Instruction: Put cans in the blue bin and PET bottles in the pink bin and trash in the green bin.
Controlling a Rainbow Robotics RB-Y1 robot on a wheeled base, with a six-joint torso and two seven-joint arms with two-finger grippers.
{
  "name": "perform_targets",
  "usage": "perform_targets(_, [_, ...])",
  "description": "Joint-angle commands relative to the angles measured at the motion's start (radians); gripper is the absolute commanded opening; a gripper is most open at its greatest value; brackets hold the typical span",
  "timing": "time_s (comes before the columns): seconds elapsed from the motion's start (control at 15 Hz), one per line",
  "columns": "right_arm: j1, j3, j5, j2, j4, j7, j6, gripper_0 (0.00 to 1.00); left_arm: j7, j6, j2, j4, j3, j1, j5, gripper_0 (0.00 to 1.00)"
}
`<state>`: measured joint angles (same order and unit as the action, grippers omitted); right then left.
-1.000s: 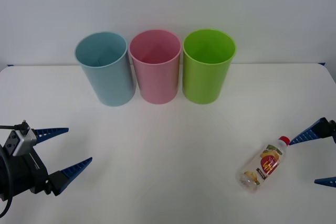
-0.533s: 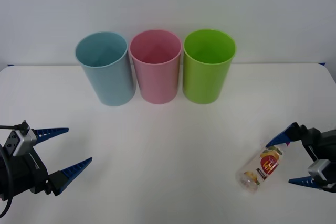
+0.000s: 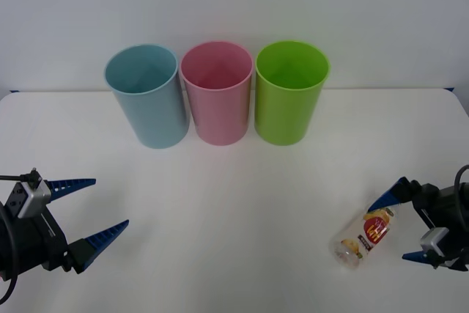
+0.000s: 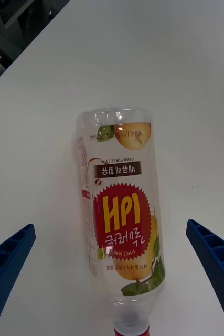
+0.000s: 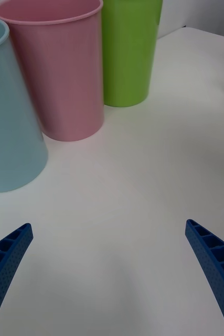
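right pincer [image 3: 399, 229] sits at the lower right of the front view, spread wide and gripping nothing, its two blue fingers straddling the cap end of the bottle without touching it. left pincer [image 3: 88, 212] waits at the lower left, equally wide and empty, well apart from everything.

going by size: the white table [image 3: 234, 203] fills the lower two thirds of the front view. across its upper middle stand three bins in a row, close together: the blue bin [image 3: 146, 97] on the left, the pink bin [image 3: 217, 94] in the centre, the green bin [image 3: 290, 94] on the right. all three look empty from here, though their bottoms are not visible. smallest is the bottle [image 3: 366, 233], clear with a red cap, lying on its side at the lower right, cap pointing toward the right pincer, base toward the lower left.

risks, as i judge them: the bottle is round and lying down, so an off-centre squeeze near the tapered neck could make it roll or squirt out. a grip that far toward the cap would also let the heavier body swing down in the lift. the pink bin is hemmed in by its neighbours, so a sloppy drop could land in the green one.
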<state>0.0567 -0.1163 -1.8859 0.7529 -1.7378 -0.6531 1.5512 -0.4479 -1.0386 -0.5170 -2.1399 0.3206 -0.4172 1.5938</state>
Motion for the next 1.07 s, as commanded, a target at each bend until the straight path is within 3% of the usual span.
perform_targets(0.07, [-0.002, 0.014, -0.044, -0.037, 0.006, 0.003, -0.014, 1.0, 0.0, 0.0, 0.0, 0.0, 0.0, 0.0, 0.0, 1.0])
perform_targets(0.6, [0.023, 0.02, -0.182, -0.164, 0.04, 0.006, -0.014, 1.0, 0.0, 0.0, 0.0, 0.0, 0.0, 0.0, 0.0, 1.0])
perform_targets(1.07, [0.058, 0.032, -0.223, -0.179, 0.08, 0.015, -0.029, 1.0, 0.0, 0.0, 0.0, 0.0, 0.0, 0.0, 0.0, 1.0])
